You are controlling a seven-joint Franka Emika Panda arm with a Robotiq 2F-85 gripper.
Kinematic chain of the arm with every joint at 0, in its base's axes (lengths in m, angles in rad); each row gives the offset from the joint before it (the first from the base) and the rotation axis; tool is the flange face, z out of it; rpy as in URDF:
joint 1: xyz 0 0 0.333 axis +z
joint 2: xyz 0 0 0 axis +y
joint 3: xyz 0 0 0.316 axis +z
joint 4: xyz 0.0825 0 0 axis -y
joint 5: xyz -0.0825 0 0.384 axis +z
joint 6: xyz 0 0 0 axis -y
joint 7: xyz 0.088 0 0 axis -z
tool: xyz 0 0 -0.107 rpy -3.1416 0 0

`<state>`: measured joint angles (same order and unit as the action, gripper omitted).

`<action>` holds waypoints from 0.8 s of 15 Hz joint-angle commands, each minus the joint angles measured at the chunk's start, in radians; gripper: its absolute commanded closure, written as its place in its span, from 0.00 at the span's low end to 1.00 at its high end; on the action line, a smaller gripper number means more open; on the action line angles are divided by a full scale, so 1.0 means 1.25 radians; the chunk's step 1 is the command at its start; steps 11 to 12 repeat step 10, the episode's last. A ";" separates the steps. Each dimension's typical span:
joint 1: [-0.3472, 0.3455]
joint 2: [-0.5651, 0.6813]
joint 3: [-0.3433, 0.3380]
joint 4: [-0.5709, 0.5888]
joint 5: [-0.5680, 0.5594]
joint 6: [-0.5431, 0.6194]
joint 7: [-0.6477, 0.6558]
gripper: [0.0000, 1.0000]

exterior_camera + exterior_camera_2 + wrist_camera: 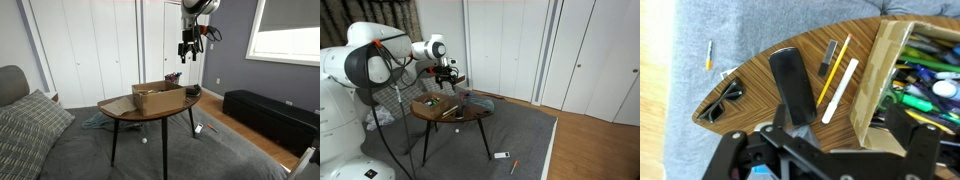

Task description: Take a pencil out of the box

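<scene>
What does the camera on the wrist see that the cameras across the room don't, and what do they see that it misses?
Only the wrist view makes out the small things: coloured pens and pencils packed in the box, and on the table beside it a yellow pencil, a white pen, a black flat case and sunglasses. Only the exterior views show the whole arm, the gripper hanging above the table beside the box, the closet doors and the window. Both share the round wooden table and the cardboard box.

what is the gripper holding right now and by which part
Nothing. The gripper hangs open and empty in the air above the table beside the box.
</scene>
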<state>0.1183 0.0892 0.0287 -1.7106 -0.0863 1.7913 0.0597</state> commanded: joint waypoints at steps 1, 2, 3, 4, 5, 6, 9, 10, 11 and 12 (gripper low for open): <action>-0.017 -0.061 0.017 -0.007 0.063 -0.087 -0.127 0.00; -0.017 -0.068 0.016 -0.004 0.068 -0.121 -0.143 0.00; -0.019 -0.079 0.014 -0.006 0.085 -0.147 -0.173 0.00; -0.019 -0.091 0.013 -0.015 0.084 -0.152 -0.177 0.00; -0.020 -0.104 0.011 -0.023 0.095 -0.156 -0.208 0.00; -0.022 -0.129 0.009 -0.050 0.100 -0.107 -0.240 0.00; -0.020 -0.098 0.014 -0.013 0.076 -0.130 -0.213 0.00; -0.021 -0.103 0.014 -0.015 0.077 -0.129 -0.218 0.00; -0.021 -0.103 0.014 -0.015 0.077 -0.129 -0.218 0.00; -0.021 -0.103 0.014 -0.015 0.077 -0.129 -0.218 0.00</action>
